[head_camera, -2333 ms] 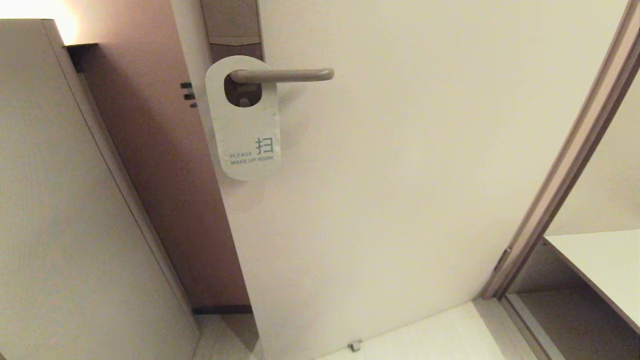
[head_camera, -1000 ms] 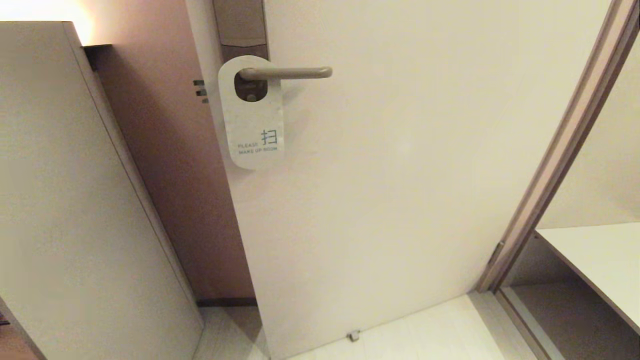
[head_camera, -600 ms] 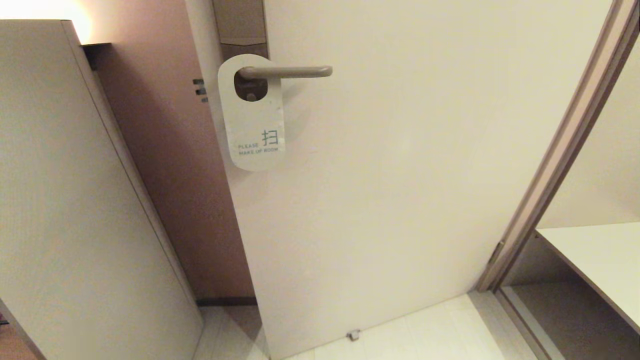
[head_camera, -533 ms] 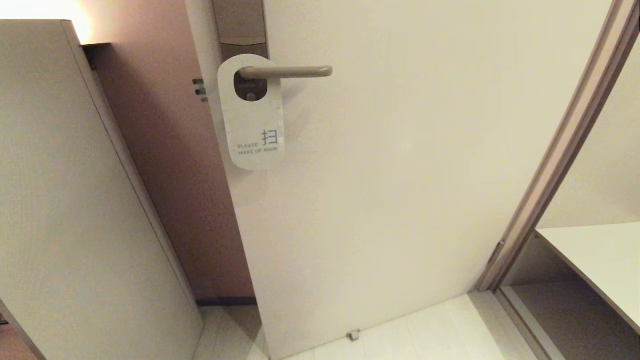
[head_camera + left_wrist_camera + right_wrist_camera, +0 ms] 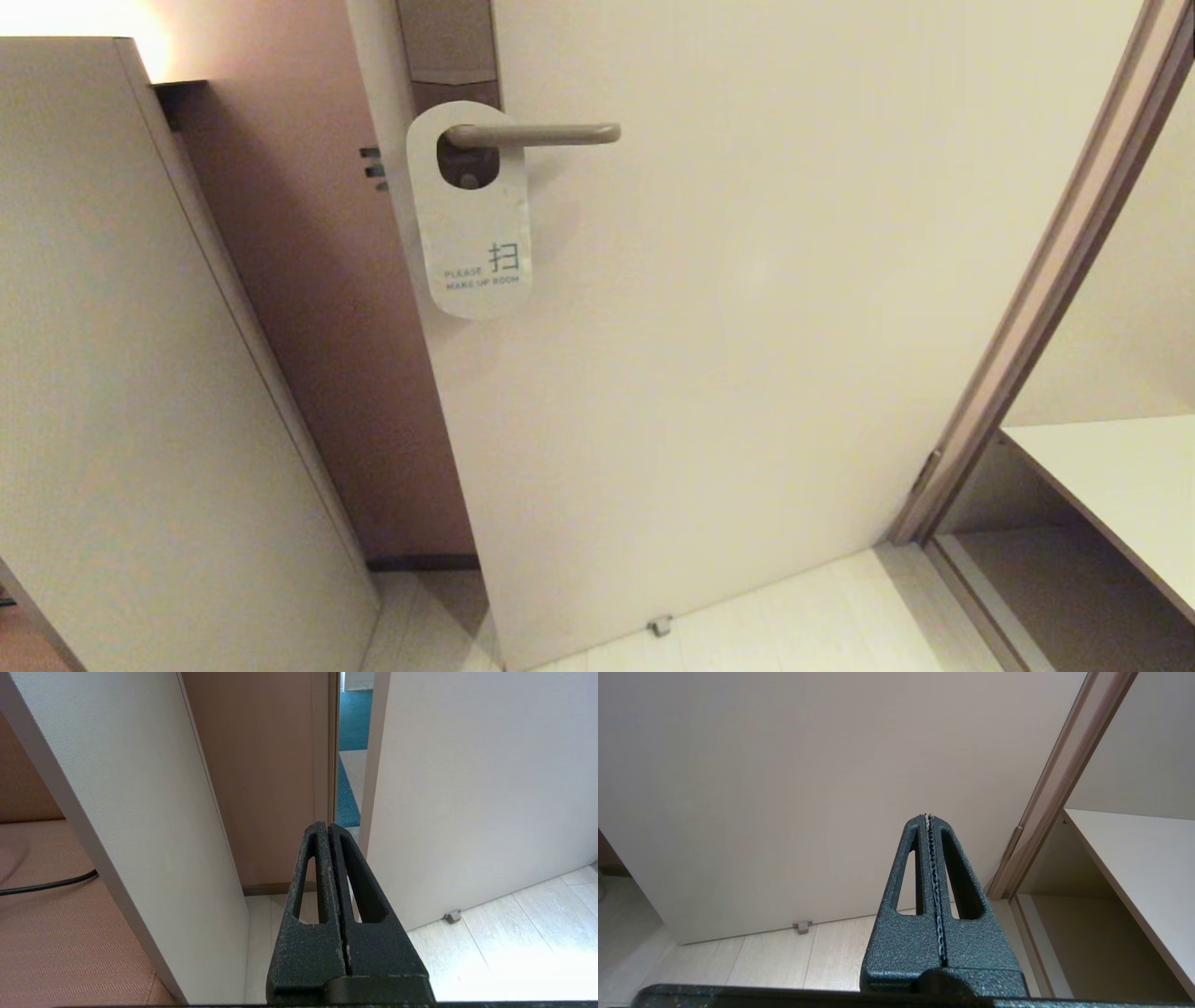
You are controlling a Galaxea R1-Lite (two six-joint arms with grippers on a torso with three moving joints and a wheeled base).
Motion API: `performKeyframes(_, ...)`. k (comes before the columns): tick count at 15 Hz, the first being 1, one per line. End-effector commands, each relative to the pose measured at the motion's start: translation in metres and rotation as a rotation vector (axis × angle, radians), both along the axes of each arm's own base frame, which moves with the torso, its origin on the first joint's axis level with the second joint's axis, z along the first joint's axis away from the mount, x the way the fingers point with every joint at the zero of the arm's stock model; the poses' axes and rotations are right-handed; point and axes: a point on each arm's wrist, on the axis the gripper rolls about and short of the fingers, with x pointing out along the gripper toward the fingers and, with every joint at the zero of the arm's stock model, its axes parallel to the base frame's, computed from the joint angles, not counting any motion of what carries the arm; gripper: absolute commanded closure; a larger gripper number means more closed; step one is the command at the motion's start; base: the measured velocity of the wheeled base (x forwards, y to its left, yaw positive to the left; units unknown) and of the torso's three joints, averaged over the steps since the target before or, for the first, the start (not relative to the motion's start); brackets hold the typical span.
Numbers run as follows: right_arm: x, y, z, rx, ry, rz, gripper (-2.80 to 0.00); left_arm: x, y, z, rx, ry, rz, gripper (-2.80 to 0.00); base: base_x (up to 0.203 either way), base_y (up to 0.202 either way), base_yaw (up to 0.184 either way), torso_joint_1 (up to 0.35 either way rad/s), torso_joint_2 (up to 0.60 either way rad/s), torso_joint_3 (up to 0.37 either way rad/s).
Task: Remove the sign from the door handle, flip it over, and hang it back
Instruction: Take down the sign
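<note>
Pale floor tiles run up to a cream door standing ajar, with a grey-white panel at its left. Low and nearest, both arms are parked outside the head view: the left gripper points toward the gap at the door's edge, fingers pressed together on nothing, and the right gripper faces the door's lower part, likewise closed and empty. Farther up, near the door's left edge, the sign hangs from the door handle, white "PLEASE MAKE UP ROOM" side outward.
</note>
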Motion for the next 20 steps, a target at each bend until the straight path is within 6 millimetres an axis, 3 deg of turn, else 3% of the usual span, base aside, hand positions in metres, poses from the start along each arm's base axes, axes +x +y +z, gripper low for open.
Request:
performKeyframes(1, 0.0, 0.0, 0.0, -0.001, 0.002, 0.001, 0.0, 0.0, 0.0, 0.0, 0.002, 0.001, -0.001, 0.0, 0.0, 0.0, 0.0, 0.0, 0.0, 0.0)
performKeyframes(3, 0.0, 0.0, 0.0, -0.001, 0.002, 0.001, 0.0, 0.0, 0.0, 0.001, 0.016, -0.005, -0.002, 0.0, 0.0, 0.0, 0.0, 0.0, 0.0, 0.0)
performKeyframes(9, 0.0, 0.0, 0.0, -0.001, 0.002, -0.001, 0.0, -0.006, 0.0, 0.031, 0.021, -0.055, -0.012, 0.0, 0.0, 0.0, 0.0, 0.0, 0.0, 0.0)
performKeyframes(16, 0.0, 0.0, 0.0, -0.001, 0.002, 0.001, 0.0, 0.006, 0.001, 0.106, 0.003, -0.066, -0.033, 0.0, 0.0, 0.0, 0.0, 0.0, 0.0, 0.0)
performKeyframes(20, 0.0, 0.0, 0.0, -0.001, 0.002, 0.0, 0.0, 0.026, 0.0, 0.147, 0.0, -0.05, -0.033, 0.0, 0.0, 0.0, 0.0, 0.0, 0.0, 0.0)
